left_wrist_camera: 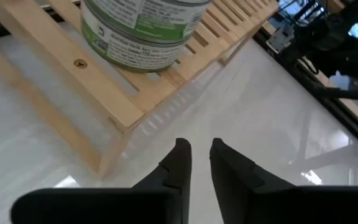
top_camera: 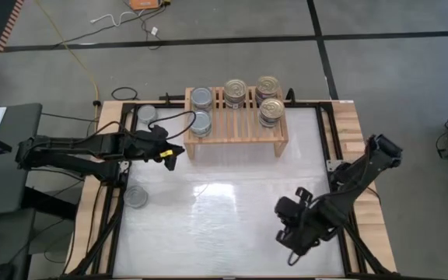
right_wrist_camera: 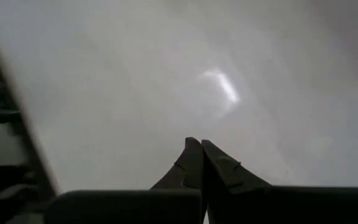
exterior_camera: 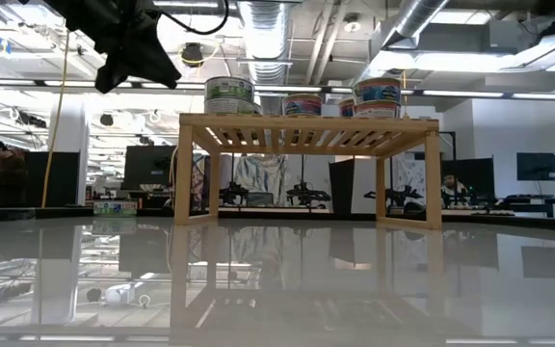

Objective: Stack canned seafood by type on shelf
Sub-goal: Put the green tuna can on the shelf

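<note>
Overhead, the left arm reaches in from the counter's (top_camera: 224, 225) left edge, stretched nearly level, and its gripper (top_camera: 173, 154) hangs just off the front left corner of the shelf (top_camera: 236, 124). The left wrist view shows its fingers (left_wrist_camera: 180, 163) slightly parted with nothing between them, pointing down at bare counter beside the shelf's leg. The right arm folds in from the right edge, elbow bent, with its gripper (top_camera: 288, 233) low over the front right part of the counter; the right wrist view shows its fingers (right_wrist_camera: 194, 163) pressed together, empty, above blank white surface.

On the shelf's slatted top stand two silver-topped stacks at the left end, one at the back (top_camera: 201, 98) and one at the front (top_camera: 201, 123). Three gold-topped stacks (top_camera: 235, 93) sit to their right, two at the back and one nearer the front. Two loose silver tins lie on the counter: one (top_camera: 146, 115) behind the left arm, one (top_camera: 135, 196) near the left edge in front of it.

How many tins make up each stack cannot be counted from above, and the low view hides the back row behind the front. The left wrist view cuts off the top of the green-labelled stack (left_wrist_camera: 143, 31), and label wording is unreadable. In the low view the left arm is only a dark shape at the upper left.
</note>
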`<action>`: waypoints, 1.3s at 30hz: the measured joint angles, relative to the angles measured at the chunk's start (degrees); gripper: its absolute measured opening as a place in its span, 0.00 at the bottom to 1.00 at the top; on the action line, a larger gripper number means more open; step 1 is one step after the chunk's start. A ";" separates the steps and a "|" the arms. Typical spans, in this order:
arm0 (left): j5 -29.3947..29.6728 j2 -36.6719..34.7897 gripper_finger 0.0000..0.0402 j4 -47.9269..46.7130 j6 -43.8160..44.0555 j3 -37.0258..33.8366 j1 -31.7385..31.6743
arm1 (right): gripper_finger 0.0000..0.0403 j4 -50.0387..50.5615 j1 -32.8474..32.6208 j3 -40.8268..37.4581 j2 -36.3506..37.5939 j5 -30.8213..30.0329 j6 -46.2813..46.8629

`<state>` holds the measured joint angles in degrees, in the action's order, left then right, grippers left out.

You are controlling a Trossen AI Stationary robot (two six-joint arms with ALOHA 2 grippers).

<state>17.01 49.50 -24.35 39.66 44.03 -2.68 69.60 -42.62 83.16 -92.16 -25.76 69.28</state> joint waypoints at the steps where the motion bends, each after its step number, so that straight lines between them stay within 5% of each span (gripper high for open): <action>1: 0.28 0.01 0.14 0.02 0.58 0.00 0.00 | 0.05 -3.73 -0.83 -3.05 1.52 -0.02 -0.06; 9: 5.48 0.00 0.38 -0.49 5.18 0.00 0.00 | 0.05 -27.61 -4.84 -22.94 11.00 -5.35 -1.46; 17: 4.12 0.00 0.62 -1.72 13.06 0.00 0.95 | 0.05 -34.60 -3.54 -27.98 10.39 -11.69 0.27; 26: -0.26 4.16 0.64 -3.57 21.07 0.00 9.84 | 0.05 -40.60 -2.53 -28.00 10.36 -11.98 -7.92; 35: -3.83 9.81 0.64 -26.03 40.90 0.00 14.55 | 0.05 -40.50 -2.46 -28.00 10.36 -11.99 -9.38; 39: -8.21 9.75 0.64 -28.60 42.69 0.00 15.14 | 0.05 -40.50 -2.44 -28.00 10.36 -12.00 -9.38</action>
<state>8.81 59.24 -52.95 82.35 44.03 12.46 29.10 -45.06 55.16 -81.80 -37.76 59.90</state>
